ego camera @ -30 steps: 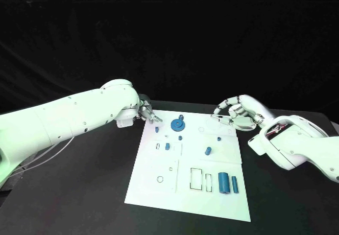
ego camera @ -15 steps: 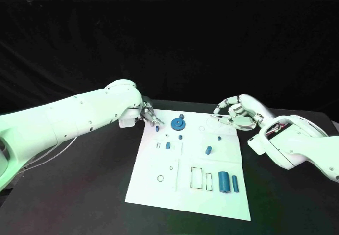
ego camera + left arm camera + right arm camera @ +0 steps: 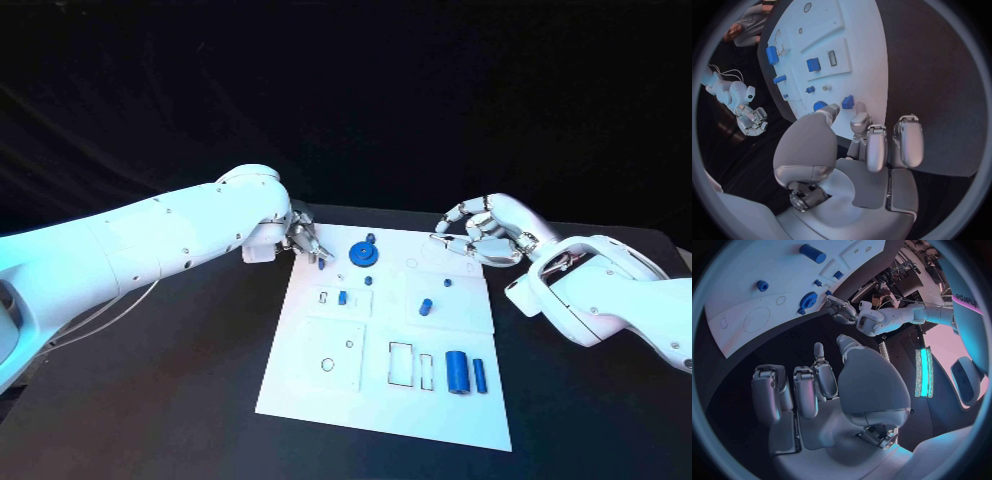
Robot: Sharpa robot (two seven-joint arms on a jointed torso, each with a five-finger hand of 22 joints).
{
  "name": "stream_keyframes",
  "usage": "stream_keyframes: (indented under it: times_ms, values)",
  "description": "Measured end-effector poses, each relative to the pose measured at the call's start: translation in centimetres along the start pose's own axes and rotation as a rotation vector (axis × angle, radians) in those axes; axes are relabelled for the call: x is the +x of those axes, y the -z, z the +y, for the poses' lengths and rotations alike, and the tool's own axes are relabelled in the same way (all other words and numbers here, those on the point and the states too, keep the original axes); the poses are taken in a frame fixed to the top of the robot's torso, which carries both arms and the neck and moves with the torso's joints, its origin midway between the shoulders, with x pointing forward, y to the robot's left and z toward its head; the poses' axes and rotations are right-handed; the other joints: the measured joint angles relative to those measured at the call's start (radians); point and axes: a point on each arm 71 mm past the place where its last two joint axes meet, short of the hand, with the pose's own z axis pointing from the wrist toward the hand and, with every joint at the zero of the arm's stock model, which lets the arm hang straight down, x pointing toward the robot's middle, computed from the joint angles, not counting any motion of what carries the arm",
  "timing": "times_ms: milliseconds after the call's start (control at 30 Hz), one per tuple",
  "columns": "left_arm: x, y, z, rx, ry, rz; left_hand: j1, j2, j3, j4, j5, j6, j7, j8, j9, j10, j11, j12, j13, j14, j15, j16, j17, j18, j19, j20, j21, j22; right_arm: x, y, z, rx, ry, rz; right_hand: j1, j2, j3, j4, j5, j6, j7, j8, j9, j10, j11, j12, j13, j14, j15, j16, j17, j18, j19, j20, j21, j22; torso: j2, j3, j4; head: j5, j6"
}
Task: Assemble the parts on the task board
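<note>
The board point(image 3: 378, 385) is a flat, matte white rectangular plate lying on the black table point(image 3: 159, 400), with shallow raised panels and thin outlined slots and rings cut into it. Taking the board's middle in the head view as the clock's centre, a round blue gear point(image 3: 362, 255) with a toothed rim sits at about 12 o'clock near the far edge. A small blue block point(image 3: 342, 297) lies at about 11 o'clock, and a short blue peg point(image 3: 426, 307) at about 2 o'clock. A smooth blue cylinder point(image 3: 457, 372) lies on its side at about 5 o'clock, with a thinner blue rod point(image 3: 479, 375) just beside it.

The left hand point(image 3: 300, 238), silver and smooth with rounded segments, is at the board's far left corner, at about 11 o'clock. In the left wrist view its fingers point(image 3: 869, 142) are drawn close together, tips down at the board's edge, next to a little blue piece point(image 3: 847, 102). I cannot tell whether the tips touch that piece or pinch anything.

The right hand point(image 3: 480, 232) is over the table off the board's far right corner, at about 1 o'clock. In the right wrist view its fingers point(image 3: 795, 392) are curled partway in, side by side, with the thumb point(image 3: 848, 347) arched opposite them, and nothing shows between them. The same view shows the gear point(image 3: 808, 300) and the cylinder point(image 3: 812, 253) on the pale board.
</note>
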Motion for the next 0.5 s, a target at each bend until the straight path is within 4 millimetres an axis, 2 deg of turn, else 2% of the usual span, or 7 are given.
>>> stream_keyframes:
  times_ms: [267,400,500]
  values:
    - [0.09,-0.01,-0.13,0.01,0.007,0.01,0.027,0.016,0.007,0.001,0.0,0.007,0.0,0.0,-0.008,0.0,0.0,0.004,0.0,0.0,0.0,0.0,0.0,0.0,0.0,0.0,0.0,0.0,0.04,-0.03,0.01,0.0,0.0,0.001,0.0,0.0,0.0,0.0,0.0,0.0,0.0,0.004,0.001,0.0,0.0,0.0,0.0,0.0,0.0,0.0,0.0,0.0,0.0,0.0,0.0,0.0,0.0,0.0,0.0004,0.0,-0.001]
    - [0.12,-0.01,-0.17,0.016,0.013,0.014,0.071,0.034,0.029,-0.001,0.0,0.011,-0.004,-0.004,-0.015,0.0,0.0,0.004,0.0,0.0,0.0,0.0,0.0,0.0,0.0,0.0,0.0,0.0,0.05,-0.04,0.01,0.0,0.0,0.001,0.0,0.0,0.0,0.0,0.0,0.0,0.0,0.004,0.001,0.0,0.0,0.0,0.0,0.0,0.0,0.0,0.0,0.0,0.0,0.0,0.0,0.0,0.0,0.0,0.0004,-0.001,-0.001]
    - [0.14,-0.01,-0.21,0.022,0.018,0.016,0.132,0.047,0.067,-0.006,0.0,0.011,-0.004,-0.004,-0.02,0.0,-0.004,0.004,-0.001,0.0,0.0,0.004,0.0,0.0,0.0,0.0,0.0,0.0,0.06,-0.04,0.01,0.0,0.0,0.001,0.0,0.0,0.0,0.0,0.0,0.0,0.0,0.004,0.001,0.0,0.0,0.0,0.0,0.004,-0.004,0.0,0.0,0.0,0.0,0.0,0.0,0.0,0.0,0.0,0.0005,-0.001,-0.001]
